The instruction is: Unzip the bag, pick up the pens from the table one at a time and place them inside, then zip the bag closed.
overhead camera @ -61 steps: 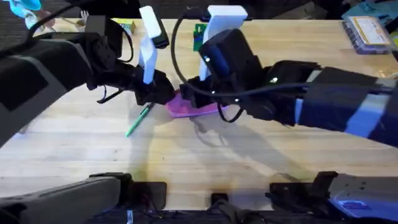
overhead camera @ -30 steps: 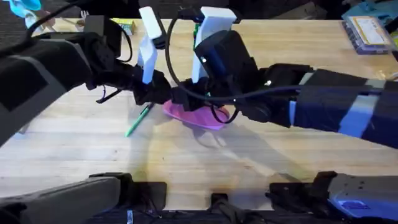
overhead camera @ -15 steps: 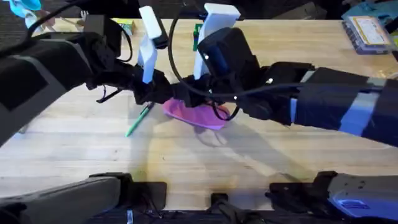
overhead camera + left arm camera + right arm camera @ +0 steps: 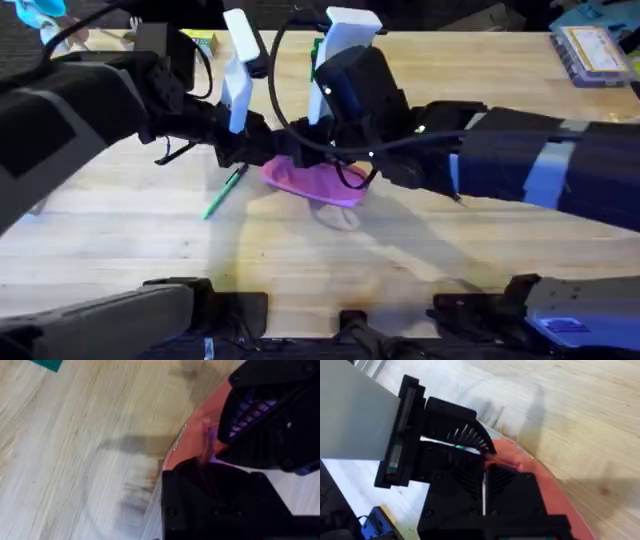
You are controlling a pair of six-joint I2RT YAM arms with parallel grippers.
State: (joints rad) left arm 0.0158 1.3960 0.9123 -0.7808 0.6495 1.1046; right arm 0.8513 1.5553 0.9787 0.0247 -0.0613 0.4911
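Note:
The pink bag (image 4: 318,185) lies at the middle of the table (image 4: 450,250), held from both sides. My left gripper (image 4: 262,152) is shut on the bag's left end; in the left wrist view its black fingers (image 4: 215,500) pinch the pink fabric (image 4: 192,440). My right gripper (image 4: 316,156) comes in from the right and is shut on the bag's top edge (image 4: 547,492) close beside the left gripper (image 4: 450,435). A green pen (image 4: 222,193) lies on the wood just left of the bag. The black pen is hidden under my right arm but for its tip.
A green board (image 4: 318,52) sits at the back behind the grippers, with a yellow item (image 4: 202,40) to its left. A clear box (image 4: 592,50) stands at the back right corner. Bare wood stretches in front of the bag.
The right gripper has shifted a little left along the bag's top. More of the pink bag now shows below the grippers. The left arm and the green pen have stayed put.

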